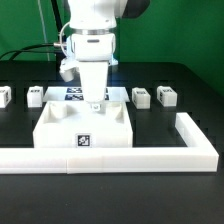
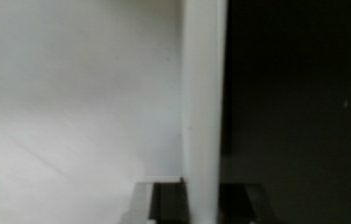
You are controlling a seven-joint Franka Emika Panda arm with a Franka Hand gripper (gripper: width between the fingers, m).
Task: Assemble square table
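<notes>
Toward the exterior view's left, a leg (image 1: 5, 95) lies well apart from the gripper (image 1: 93, 103), and another leg (image 1: 35, 95) lies nearer it, both loose on the dark table; the marker board (image 1: 68, 93) lies flat just behind the gripper; directly below the gripper sits the tabletop (image 1: 60, 128), just behind the barrier (image 1: 150, 157) and seemingly touching it. The gripper is clenched on the tabletop's far wall; in the wrist view that thin wall (image 2: 204, 100) runs straight down between the dark fingers (image 2: 165, 205). Toward the exterior view's right, two more legs (image 1: 142, 97) (image 1: 166, 96) lie near the gripper, side by side but apart. The tabletop looks like stiff, light moulded plastic; it should not flex, but its smooth wall could slip or pivot in so narrow a pinch. The thin wall is the only part slim enough to grasp; a hold near its middle should keep the piece from swinging, and sliding looks safer than lifting.
</notes>
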